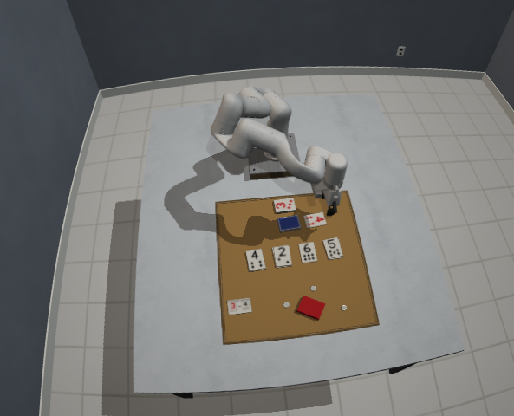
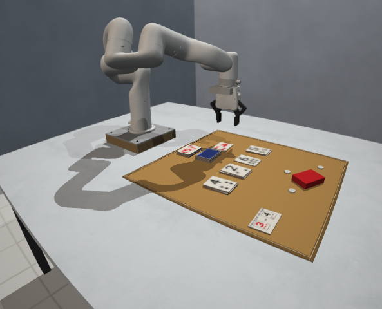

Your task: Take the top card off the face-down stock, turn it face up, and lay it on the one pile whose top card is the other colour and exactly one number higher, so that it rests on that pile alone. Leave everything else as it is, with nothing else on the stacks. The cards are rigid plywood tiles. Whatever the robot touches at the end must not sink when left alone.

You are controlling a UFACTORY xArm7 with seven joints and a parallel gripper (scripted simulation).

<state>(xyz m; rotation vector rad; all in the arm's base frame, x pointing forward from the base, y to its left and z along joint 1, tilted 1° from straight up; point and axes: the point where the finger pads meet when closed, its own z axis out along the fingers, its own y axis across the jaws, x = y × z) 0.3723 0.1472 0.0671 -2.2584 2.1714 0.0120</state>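
The blue face-down stock (image 1: 289, 223) (image 2: 208, 154) lies at the back middle of the brown board (image 1: 292, 286) (image 2: 284, 212). A red 4 card (image 1: 315, 219) (image 2: 223, 146) lies face up right beside the stock, and a red 3 card (image 1: 284, 205) (image 2: 188, 150) lies face up behind it. Four piles stand in a row, topped by a black 4 (image 1: 255, 260) (image 2: 219, 184), a black 2 (image 1: 282, 256) (image 2: 235, 170), a black 6 (image 1: 308, 251) (image 2: 247, 160) and a black 5 (image 1: 332, 248) (image 2: 258, 150). My gripper (image 1: 332, 209) (image 2: 227, 119) is open and empty. It hangs well above the board's back edge, behind the red 4.
A red block (image 1: 311, 307) (image 2: 307, 177) lies near the board's front with three small white discs around it. A small key card (image 1: 239, 306) (image 2: 265, 221) showing a red 3 and a black 4 lies at the front left corner. The arm's base stands behind the board.
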